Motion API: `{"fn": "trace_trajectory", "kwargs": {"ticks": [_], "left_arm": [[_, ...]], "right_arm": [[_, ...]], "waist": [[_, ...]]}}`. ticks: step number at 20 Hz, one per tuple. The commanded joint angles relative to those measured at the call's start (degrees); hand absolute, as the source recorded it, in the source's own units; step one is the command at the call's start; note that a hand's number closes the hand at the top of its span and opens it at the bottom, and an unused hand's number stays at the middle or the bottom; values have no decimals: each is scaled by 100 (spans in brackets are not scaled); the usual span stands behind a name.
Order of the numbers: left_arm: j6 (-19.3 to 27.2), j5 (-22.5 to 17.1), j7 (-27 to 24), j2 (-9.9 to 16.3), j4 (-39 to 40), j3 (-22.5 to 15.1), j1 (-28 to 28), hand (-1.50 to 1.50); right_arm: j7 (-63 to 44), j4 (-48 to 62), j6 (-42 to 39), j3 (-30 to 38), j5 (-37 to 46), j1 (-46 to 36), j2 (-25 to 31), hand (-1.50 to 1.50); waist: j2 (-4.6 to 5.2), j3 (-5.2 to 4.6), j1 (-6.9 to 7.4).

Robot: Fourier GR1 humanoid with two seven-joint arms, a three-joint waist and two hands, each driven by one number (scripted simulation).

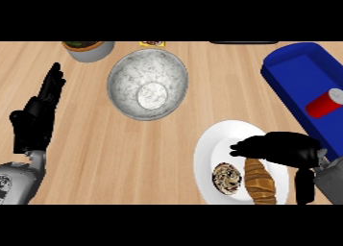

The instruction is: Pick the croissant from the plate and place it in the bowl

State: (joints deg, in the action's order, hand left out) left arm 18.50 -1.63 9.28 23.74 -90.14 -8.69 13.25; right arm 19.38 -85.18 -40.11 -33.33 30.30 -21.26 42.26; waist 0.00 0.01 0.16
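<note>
Croissant [260, 181] lies on the plate [224, 139] at the tabletop's near right, long axis running toward the near edge, a round dark-swirled pastry [227, 177] just beside it on the left. Right robot hand [276, 149] sits over the croissant's far end, fingers stretched nearly straight to the left past the tip; they have not closed on it, and the rest of the croissant shows uncovered. Risk, as I judge it: a hold on one end only lets the croissant pivot or slip out on the lift. Fingers could also nudge the round pastry or drag the plate toward the near edge. Bowl [147, 85] stands well apart, toward the far middle, so a long carry across bare tabletop [131, 158]; a weak hold would show there. Blue bin [301, 77] with red can [327, 103] sits close on the right, near the forearm's swing. Left robot hand [38, 115] rests open at the left edge, fingers straight.
</note>
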Motion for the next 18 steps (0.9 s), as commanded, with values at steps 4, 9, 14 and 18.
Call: {"fn": "trace_trajectory", "kwargs": {"ticks": [4,9,14,18], "left_arm": [[-375,97,64,13,-402,407,-274,0],[-463,291,77,-291,-293,446,-260,0],[-577,393,-352,-513,-26,506,-431,0],[-673,442,110,-383,38,667,129,0]], "right_arm": [[331,357,87,202,754,286,-425,-150],[520,281,71,228,1136,612,-544,-150],[132,410,185,110,1468,645,-1277,-150],[1343,1131,1157,-251,2138,515,-986,150]], "waist": [[-1,1,14],[-4,0,-14],[-1,-2,-3],[9,2,5]]}}
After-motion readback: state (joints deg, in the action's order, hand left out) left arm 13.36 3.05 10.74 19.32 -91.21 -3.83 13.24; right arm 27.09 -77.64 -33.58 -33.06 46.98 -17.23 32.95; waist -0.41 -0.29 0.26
